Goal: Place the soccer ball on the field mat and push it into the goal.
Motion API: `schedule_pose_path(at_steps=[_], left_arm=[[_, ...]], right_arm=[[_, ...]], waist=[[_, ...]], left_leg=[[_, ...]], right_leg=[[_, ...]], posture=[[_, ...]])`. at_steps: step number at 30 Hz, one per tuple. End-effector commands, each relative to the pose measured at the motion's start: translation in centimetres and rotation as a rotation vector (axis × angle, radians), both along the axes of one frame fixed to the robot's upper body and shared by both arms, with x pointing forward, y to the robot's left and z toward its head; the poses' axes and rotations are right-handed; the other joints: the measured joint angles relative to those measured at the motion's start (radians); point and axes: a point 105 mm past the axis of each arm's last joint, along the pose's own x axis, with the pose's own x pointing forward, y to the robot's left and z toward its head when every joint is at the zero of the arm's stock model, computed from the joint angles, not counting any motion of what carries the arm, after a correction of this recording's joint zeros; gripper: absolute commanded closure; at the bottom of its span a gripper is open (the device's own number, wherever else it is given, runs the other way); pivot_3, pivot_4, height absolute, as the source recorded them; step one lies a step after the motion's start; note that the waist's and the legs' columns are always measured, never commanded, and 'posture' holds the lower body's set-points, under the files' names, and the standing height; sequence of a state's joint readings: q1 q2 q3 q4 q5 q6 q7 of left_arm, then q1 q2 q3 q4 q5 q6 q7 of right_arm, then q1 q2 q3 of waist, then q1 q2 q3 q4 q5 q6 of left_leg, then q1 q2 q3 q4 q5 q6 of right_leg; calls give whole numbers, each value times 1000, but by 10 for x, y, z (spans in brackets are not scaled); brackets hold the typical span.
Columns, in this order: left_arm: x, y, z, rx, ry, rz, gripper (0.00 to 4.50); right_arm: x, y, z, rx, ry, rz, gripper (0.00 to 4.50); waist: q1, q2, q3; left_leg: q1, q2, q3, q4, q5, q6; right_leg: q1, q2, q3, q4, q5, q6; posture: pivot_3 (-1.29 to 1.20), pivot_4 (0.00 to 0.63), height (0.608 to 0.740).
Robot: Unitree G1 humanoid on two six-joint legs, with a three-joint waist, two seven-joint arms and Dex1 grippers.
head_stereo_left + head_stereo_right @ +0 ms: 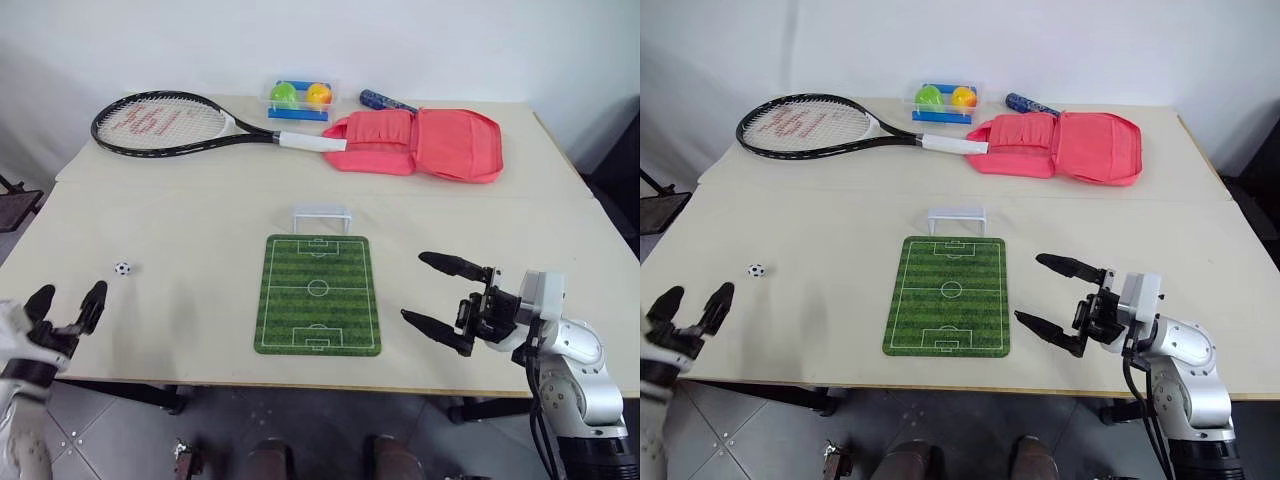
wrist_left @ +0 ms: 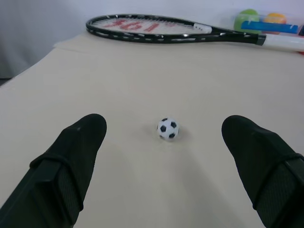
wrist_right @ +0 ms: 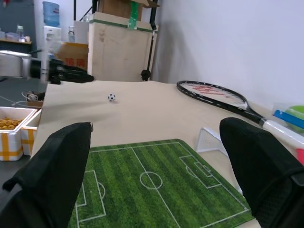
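Note:
The soccer ball [image 1: 122, 268] is a tiny white ball with black patches, lying on the bare table left of the field mat [image 1: 318, 294]. The striped green mat lies flat at the table's front centre. The small white goal [image 1: 321, 217] stands just beyond the mat's far edge. My left gripper [image 1: 67, 301] is open at the front left edge, a short way in front of the ball, which lies between and beyond its fingers [image 2: 76, 156] in the left wrist view. My right gripper [image 1: 437, 291] is open and empty, just right of the mat and pointing toward it.
A tennis racket [image 1: 180, 124] lies at the back left. A clear box with green and orange balls [image 1: 300, 96] sits behind it. An open pink fabric case [image 1: 420, 142] and a blue tube [image 1: 385, 100] lie at the back right.

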State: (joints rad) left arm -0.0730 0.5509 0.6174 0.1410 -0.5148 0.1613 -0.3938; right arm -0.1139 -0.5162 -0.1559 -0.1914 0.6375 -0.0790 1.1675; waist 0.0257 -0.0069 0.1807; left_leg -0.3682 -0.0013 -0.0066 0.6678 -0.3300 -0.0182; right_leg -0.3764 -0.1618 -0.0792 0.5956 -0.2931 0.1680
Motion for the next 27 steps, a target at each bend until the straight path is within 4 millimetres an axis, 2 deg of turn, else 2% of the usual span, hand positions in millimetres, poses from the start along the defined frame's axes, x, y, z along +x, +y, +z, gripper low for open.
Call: schedule_pose_path(at_steps=[1, 5, 9, 12, 21, 25, 27], left_arm=[[19, 4, 3, 37, 52, 12, 43], [34, 7, 1, 34, 82, -1, 43], [40, 8, -6, 57, 131, -8, 43], [37, 10, -13, 66, 155, -7, 643], [39, 4, -27, 43, 169, -28, 3544], [37, 0, -23, 35, 139, -71, 3648], [34, -8, -10, 37, 76, -153, 3648]], right_arm=[[-3, 2, 4, 12, -32, 9, 0], [-3, 1, 2, 26, -28, -3, 0], [-10, -1, -5, 40, -14, -16, 0], [-12, -3, -7, 41, -10, -31, 0], [-9, -1, -8, 44, -12, -53, 0], [-7, 0, -8, 43, -16, -60, 0], [-6, -2, -7, 36, -21, -64, 0]], waist=[[-3, 0, 0], [-24, 0, 0], [-29, -1, 0], [-28, -1, 0], [-26, -1, 0], [-26, -1, 0], [-26, -1, 0]], left_leg=[[0, 0, 0, 0, 0, 0], [1, 0, 2, -1, -2, 0], [1, 0, 3, -2, -2, 0], [1, 0, 3, -2, -2, 0], [1, 1, 3, -1, -2, 0], [1, 1, 3, -1, -2, 0], [1, 1, 3, -1, -2, 0]], right_leg=[[0, 0, 1, 1, 0, 0], [-1, 0, 1, -1, 0, 0], [-2, 0, -1, -2, 0, 0], [-1, 0, 0, -1, 0, 0], [-1, -1, 0, -1, 0, 0], [-1, -1, 0, 0, 0, 0], [-1, -1, 0, 0, 0, 0]], posture=[[0, 150, 740], [0, 150, 740], [0, 150, 740], [0, 150, 740], [0, 150, 740], [0, 150, 740], [0, 150, 740]])
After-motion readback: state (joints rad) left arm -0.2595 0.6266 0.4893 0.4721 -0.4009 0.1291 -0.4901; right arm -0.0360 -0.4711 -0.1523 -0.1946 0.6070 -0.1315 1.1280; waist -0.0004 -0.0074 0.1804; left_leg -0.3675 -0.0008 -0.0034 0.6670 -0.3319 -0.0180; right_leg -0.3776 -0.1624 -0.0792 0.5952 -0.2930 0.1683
